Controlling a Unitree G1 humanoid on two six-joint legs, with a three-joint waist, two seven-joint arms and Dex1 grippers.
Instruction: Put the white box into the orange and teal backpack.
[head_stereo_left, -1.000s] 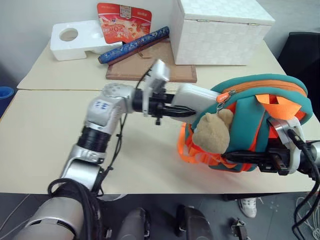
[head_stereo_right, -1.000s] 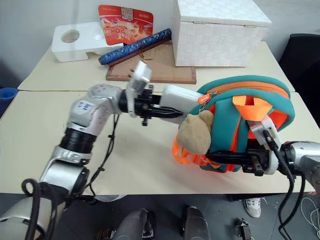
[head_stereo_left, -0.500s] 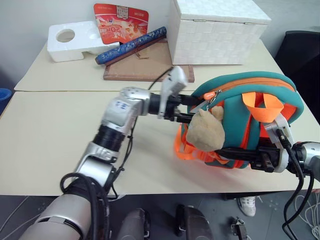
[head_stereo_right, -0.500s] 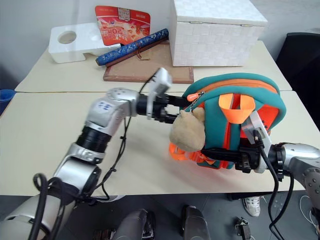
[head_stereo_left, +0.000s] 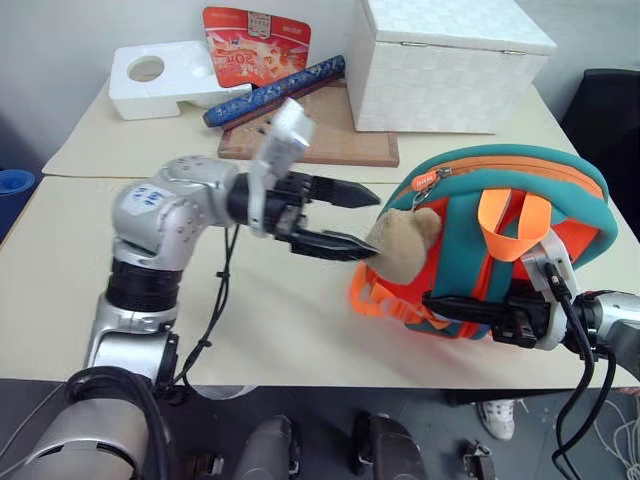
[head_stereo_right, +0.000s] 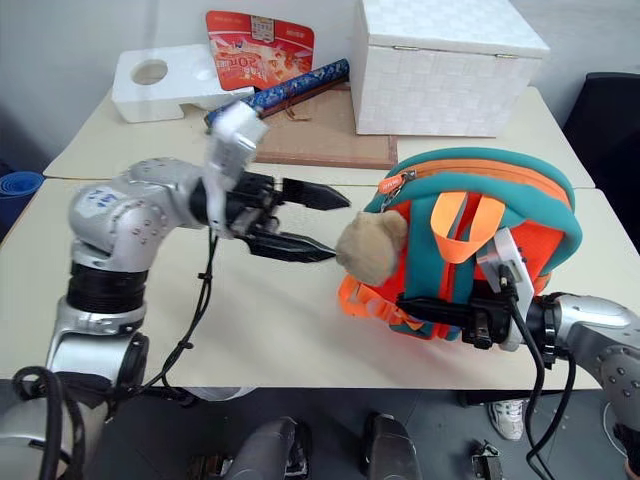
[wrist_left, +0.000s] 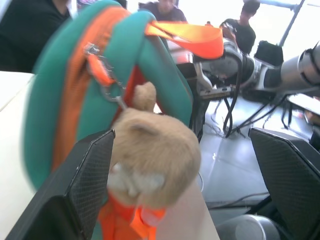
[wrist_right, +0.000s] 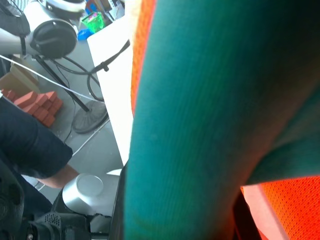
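Orange and teal backpack (head_stereo_left: 500, 240) upright, tan plush toy (head_stereo_left: 405, 245) hanging, left claw (head_stereo_left: 362, 222) spread, right claw (head_stereo_left: 440, 305) pinching backpack

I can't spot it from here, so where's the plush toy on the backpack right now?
The tan plush toy hangs on the orange and teal backpack, on the side facing the open left end effector, whose fingertips sit just beside it.

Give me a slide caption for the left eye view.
Left gripper open beside the plush toy; right gripper shut on the backpack.
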